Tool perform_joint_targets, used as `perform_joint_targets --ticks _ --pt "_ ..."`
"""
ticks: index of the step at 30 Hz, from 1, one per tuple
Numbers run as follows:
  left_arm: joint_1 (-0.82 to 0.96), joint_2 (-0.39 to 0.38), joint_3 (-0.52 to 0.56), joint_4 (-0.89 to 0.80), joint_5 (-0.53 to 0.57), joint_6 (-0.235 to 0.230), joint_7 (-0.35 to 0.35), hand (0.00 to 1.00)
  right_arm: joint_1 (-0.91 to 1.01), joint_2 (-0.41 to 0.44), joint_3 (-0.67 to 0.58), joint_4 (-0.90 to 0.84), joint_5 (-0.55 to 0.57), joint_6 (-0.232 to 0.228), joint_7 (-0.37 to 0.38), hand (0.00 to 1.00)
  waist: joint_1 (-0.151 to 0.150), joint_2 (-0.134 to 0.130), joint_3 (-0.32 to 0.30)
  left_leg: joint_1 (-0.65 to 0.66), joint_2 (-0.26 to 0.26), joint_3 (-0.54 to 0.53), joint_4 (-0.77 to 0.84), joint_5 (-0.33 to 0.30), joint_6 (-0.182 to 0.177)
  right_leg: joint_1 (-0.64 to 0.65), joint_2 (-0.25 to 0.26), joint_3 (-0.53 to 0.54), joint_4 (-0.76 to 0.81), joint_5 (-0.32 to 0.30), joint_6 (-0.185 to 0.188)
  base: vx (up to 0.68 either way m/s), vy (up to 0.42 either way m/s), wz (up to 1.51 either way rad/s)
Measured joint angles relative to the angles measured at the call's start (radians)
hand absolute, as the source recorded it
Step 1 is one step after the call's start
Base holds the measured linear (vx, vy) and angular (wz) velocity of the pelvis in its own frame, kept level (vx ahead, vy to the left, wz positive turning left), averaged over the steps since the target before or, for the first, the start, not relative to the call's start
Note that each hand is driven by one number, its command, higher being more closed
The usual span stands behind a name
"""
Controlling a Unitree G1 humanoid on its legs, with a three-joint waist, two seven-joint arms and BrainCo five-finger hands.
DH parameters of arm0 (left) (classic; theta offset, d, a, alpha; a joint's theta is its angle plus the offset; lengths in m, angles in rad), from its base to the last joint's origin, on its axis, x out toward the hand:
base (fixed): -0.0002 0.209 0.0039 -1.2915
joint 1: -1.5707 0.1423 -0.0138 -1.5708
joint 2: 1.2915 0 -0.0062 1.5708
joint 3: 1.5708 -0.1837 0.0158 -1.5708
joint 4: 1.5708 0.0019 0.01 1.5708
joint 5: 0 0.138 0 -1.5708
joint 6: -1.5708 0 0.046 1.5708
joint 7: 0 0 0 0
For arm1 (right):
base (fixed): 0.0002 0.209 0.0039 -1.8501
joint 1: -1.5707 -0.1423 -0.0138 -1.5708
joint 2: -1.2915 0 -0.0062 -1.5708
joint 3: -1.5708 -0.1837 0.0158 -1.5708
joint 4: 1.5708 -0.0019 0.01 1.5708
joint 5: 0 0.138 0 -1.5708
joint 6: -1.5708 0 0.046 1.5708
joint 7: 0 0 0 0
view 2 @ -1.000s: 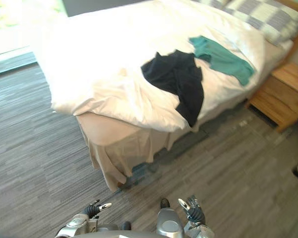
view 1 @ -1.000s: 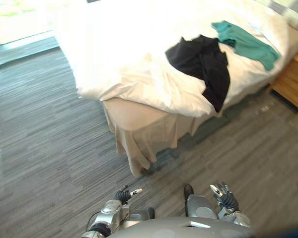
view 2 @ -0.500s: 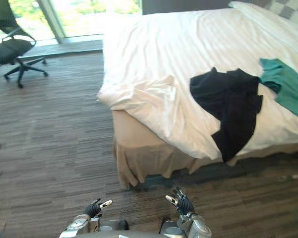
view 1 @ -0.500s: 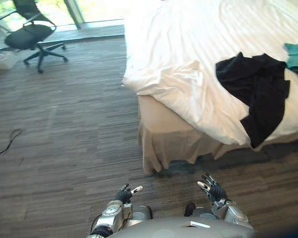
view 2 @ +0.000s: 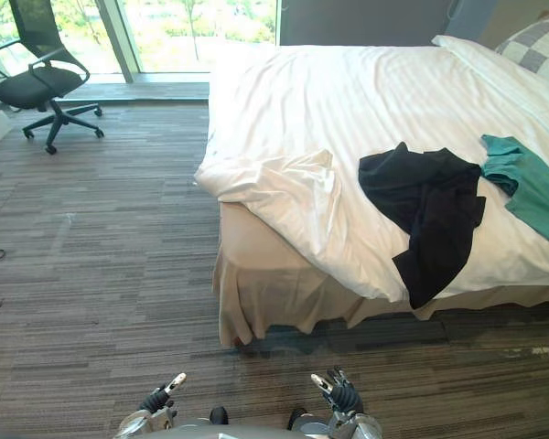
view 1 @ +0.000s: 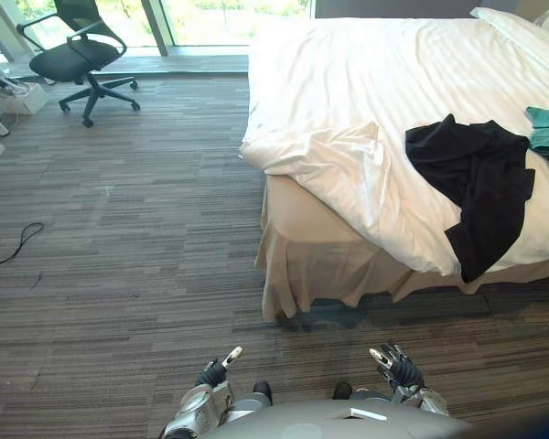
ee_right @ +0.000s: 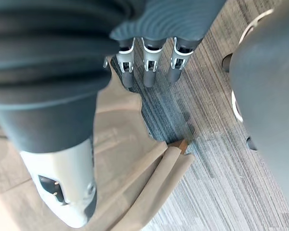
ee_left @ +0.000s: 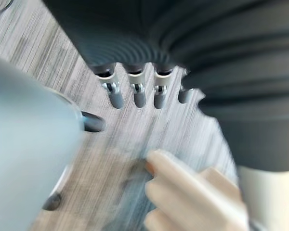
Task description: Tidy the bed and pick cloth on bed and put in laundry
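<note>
A black cloth (view 1: 476,174) lies crumpled on the white duvet (view 1: 366,101) near the bed's near edge, one end hanging over the side. A teal cloth (view 2: 529,183) lies further right on the duvet. Both my hands hang low over the carpet, well short of the bed. The left hand (view 1: 212,372) is open with relaxed fingers (ee_left: 135,94) and holds nothing. The right hand (view 1: 398,368) is open too, its fingers (ee_right: 147,70) pointing toward the beige bed skirt (ee_right: 130,159).
The bed's corner with its beige skirt (view 1: 320,265) is straight ahead. A black office chair (view 1: 73,55) stands by the window at the far left, with white objects (view 1: 9,91) beside it. A checkered pillow (view 2: 535,46) lies at the bed's head. Grey carpet (view 1: 119,229) spreads to the left.
The camera has swung left: the bed sits further right in the picture and the chair and window have come into view. The cloths lie as before. Both hands stay low and open.
</note>
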Motion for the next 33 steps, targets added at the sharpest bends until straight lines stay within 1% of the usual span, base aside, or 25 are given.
perform_joint_targets --ticks 1,3,4,6,7,8,9,10,12,13,15,17,18,19,20,21,22,23,25,28,29,30,31,32,33 --pt "0.005 0.001 0.026 -0.006 -0.022 -0.009 0.011 0.0 0.007 -0.001 -0.008 -0.005 -0.001 0.003 0.0 0.0 0.0 0.0 0.0 -0.002 0.0 -0.002 0.0 0.0 0.0 0.001 0.0 -0.007 -0.002 0.0 0.0 0.0 0.009 0.16" --pt "0.029 0.017 0.155 -0.058 -0.138 -0.064 0.062 0.0 0.026 -0.008 -0.043 -0.006 -0.001 0.02 0.002 0.0 0.0 0.004 0.0 -0.009 0.001 -0.004 0.0 -0.003 -0.001 0.002 0.002 -0.012 -0.009 -0.001 -0.001 0.03 0.009 0.11" --pt "0.033 0.025 0.189 -0.07 -0.156 -0.072 0.071 0.0 0.031 -0.012 -0.046 -0.006 -0.001 0.022 0.002 0.0 0.0 0.004 0.0 -0.011 0.001 -0.005 -0.001 -0.004 -0.001 0.002 0.003 -0.012 -0.01 -0.002 0.0 0.06 0.011 0.08" --pt "0.034 0.07 0.328 -0.088 -0.249 -0.126 0.094 0.0 0.05 -0.04 -0.065 -0.006 0.002 0.028 0.002 0.0 -0.002 0.013 -0.005 -0.012 0.001 -0.009 -0.001 -0.01 -0.003 0.002 0.003 -0.017 -0.007 -0.012 -0.001 0.07 0.01 0.08" --pt "0.034 0.084 0.362 -0.093 -0.268 -0.138 0.1 0.0 0.056 -0.048 -0.066 -0.006 0.002 0.028 0.002 0.0 -0.003 0.016 -0.007 -0.012 0.001 -0.011 0.0 -0.01 -0.003 0.002 0.002 -0.021 -0.005 -0.014 -0.002 0.09 0.009 0.13" --pt "0.034 0.114 0.432 -0.117 -0.309 -0.165 0.106 0.0 0.063 -0.06 -0.078 -0.006 0.002 0.027 0.002 0.0 -0.007 0.022 -0.011 -0.013 0.001 -0.017 0.0 -0.006 0.002 0.003 0.0 -0.028 0.0 -0.02 -0.007 0.11 0.006 0.18" --pt "0.034 0.148 0.5 -0.137 -0.335 -0.188 0.11 0.0 0.072 -0.071 -0.086 -0.007 0.005 0.027 0.001 0.0 -0.012 0.028 -0.015 -0.014 0.0 -0.022 0.0 -0.006 0.002 0.004 -0.003 -0.036 0.007 -0.031 -0.004 0.11 0.005 0.22" --pt "0.032 0.164 0.531 -0.153 -0.337 -0.199 0.123 0.0 0.077 -0.074 -0.09 -0.006 0.007 0.027 0.0 0.0 -0.013 0.031 -0.016 -0.014 0.0 -0.024 0.001 -0.006 0.001 0.006 -0.003 -0.037 0.008 -0.033 -0.003 0.12 0.004 0.26" --pt "0.022 0.234 0.621 -0.223 -0.315 -0.24 0.173 0.0 0.089 -0.079 -0.101 -0.007 0.01 0.026 -0.005 0.0 -0.02 0.041 -0.025 -0.014 -0.001 -0.023 0.004 -0.007 -0.001 0.016 -0.004 -0.052 0.008 -0.043 -0.005 0.11 0.003 0.23" --pt "0.018 0.251 0.641 -0.241 -0.295 -0.244 0.19 0.0 0.089 -0.079 -0.101 -0.008 0.011 0.026 -0.009 0.0 -0.021 0.044 -0.027 -0.015 -0.001 -0.02 0.004 -0.007 -0.001 0.017 -0.004 -0.056 0.008 -0.045 -0.006 0.1 0.0 0.13" --pt "-0.009 0.323 0.696 -0.29 -0.163 -0.244 0.25 0.0 0.09 -0.079 -0.101 -0.019 0.021 0.026 -0.016 0.0 -0.02 0.049 -0.037 -0.014 -0.001 0.001 0.005 -0.007 -0.007 0.021 -0.003 -0.061 0.007 -0.05 -0.01 0.07 0.0 0.06" --pt "-0.034 0.381 0.707 -0.316 -0.074 -0.24 0.274 0.0 0.092 -0.079 -0.101 -0.028 0.028 0.025 -0.029 0.0 -0.016 0.058 -0.041 -0.011 0.001 0.009 0.005 -0.007 -0.01 0.022 -0.002 -0.06 0.006 -0.051 -0.011 0.0 0.0 0.0" --pt "-0.048 0.402 0.707 -0.32 -0.048 -0.239 0.276 0.0 0.093 -0.079 -0.101 -0.029 0.03 0.025 -0.031 0.0 -0.014 0.061 -0.042 -0.01 0.002 0.013 0.005 -0.007 -0.01 0.022 -0.001 -0.06 0.006 -0.052 -0.012 0.03 -0.004 -0.07" --pt "-0.093 0.465 0.705 -0.324 0.015 -0.227 0.263 0.0 0.095 -0.079 -0.1 -0.029 0.035 0.026 -0.031 0.0 -0.006 0.066 -0.043 -0.001 0.004 0.024 0.005 -0.007 -0.011 0.025 0.002 -0.055 0.006 -0.052 -0.013 0.03 -0.003 -0.08" --pt "-0.111 0.494 0.7 -0.326 0.047 -0.212 0.249 0.0 0.097 -0.079 -0.1 -0.029 0.04 0.026 -0.031 0.0 -0.004 0.066 -0.043 0.002 0.006 0.027 0.005 -0.008 -0.013 0.027 0.003 -0.053 0.006 -0.053 -0.014 0.0 -0.009 -0.08" --pt "-0.151 0.555 0.67 -0.331 0.115 -0.191 0.224 0.0 0.1 -0.079 -0.1 -0.03 0.047 0.026 -0.03 0.0 -0.003 0.066 -0.043 0.003 0.008 0.028 0.005 -0.01 -0.014 0.031 0.006 -0.049 0.006 -0.053 -0.015 -0.05 -0.017 -0.05" --pt "-0.196 0.611 0.623 -0.35 0.183 -0.176 0.206 0.0 0.104 -0.079 -0.101 -0.037 0.053 0.026 -0.03 0.0 -0.003 0.065 -0.043 0.003 0.011 0.031 0.005 -0.011 -0.016 0.03 0.009 -0.044 0.006 -0.053 -0.016 -0.06 -0.015 -0.04" --pt "-0.223 0.638 0.589 -0.362 0.222 -0.169 0.197 0.0 0.107 -0.079 -0.101 -0.039 0.057 0.026 -0.029 0.0 -0.003 0.066 -0.043 0.003 0.013 0.035 0.005 -0.012 -0.019 0.029 0.011 -0.04 0.007 -0.053 -0.016 -0.08 0.0 -0.1" --pt "-0.336 0.723 0.448 -0.406 0.329 -0.143 0.164 0.0 0.114 -0.078 -0.102 -0.043 0.059 0.027 -0.026 0.0 -0.006 0.071 -0.04 0.003 0.018 0.059 0.005 -0.013 -0.02 0.015 0.014 -0.021 0.022 -0.054 -0.018 -0.07 0.014 -0.19" --pt "-0.461 0.762 0.312 -0.439 0.435 -0.131 0.146 0.0 0.132 -0.078 -0.105 -0.064 0.061 0.03 -0.017 0.0 -0.029 0.074 -0.037 -0.002 0.022 0.081 0.005 -0.013 -0.021 -0.011 0.014 0.0 0.048 -0.06 -0.025 -0.05 0.019 -0.23" --pt "-0.522 0.771 0.239 -0.443 0.476 -0.116 0.144 0.0 0.134 -0.078 -0.109 -0.07 0.064 0.031 -0.009 0.0 -0.042 0.079 -0.034 -0.011 0.022 0.089 0.005 -0.011 -0.025 -0.033 0.012 0.01 0.067 -0.065 -0.028 -0.05 0.024 -0.27" --pt "-0.58 0.771 0.176 -0.456 0.514 -0.087 0.145 0.0 0.134 -0.077 -0.114 -0.079 0.071 0.037 -0.006 0.0 -0.057 0.082 -0.031 -0.02 0.024 0.107 0.005 -0.008 -0.03 -0.062 0.01 0.028 0.09 -0.071 -0.03 -0.05 0.023 -0.33" --pt "-0.61 0.77 0.147 -0.464 0.537 -0.073 0.145 0.0 0.133 -0.076 -0.118 -0.085 0.071 0.037 -0.006 0.0 -0.06 0.083 -0.02 -0.02 0.024 0.115 0.005 -0.007 -0.032 -0.072 0.01 0.038 0.103 -0.076 -0.03 -0.04 0.021 -0.41" --pt "-0.668 0.77 0.092 -0.479 0.577 -0.041 0.145 0.0 0.133 -0.074 -0.13 -0.097 0.071 0.041 -0.004 0.0 -0.078 0.083 0.0 -0.023 0.023 0.13 0.005 -0.005 -0.035 -0.095 0.009 0.052 0.13 -0.085 -0.035 -0.04 0.011 -0.34" --pt "-0.722 0.768 0.041 -0.479 0.612 -0.013 0.148 0.0 0.134 -0.073 -0.144 -0.107 0.071 0.048 -0.002 0.0 -0.1 0.092 0.017 -0.037 0.022 0.138 0.005 -0.001 -0.038 -0.126 0.007 0.064 0.155 -0.093 -0.039 -0.05 0.008 -0.31"
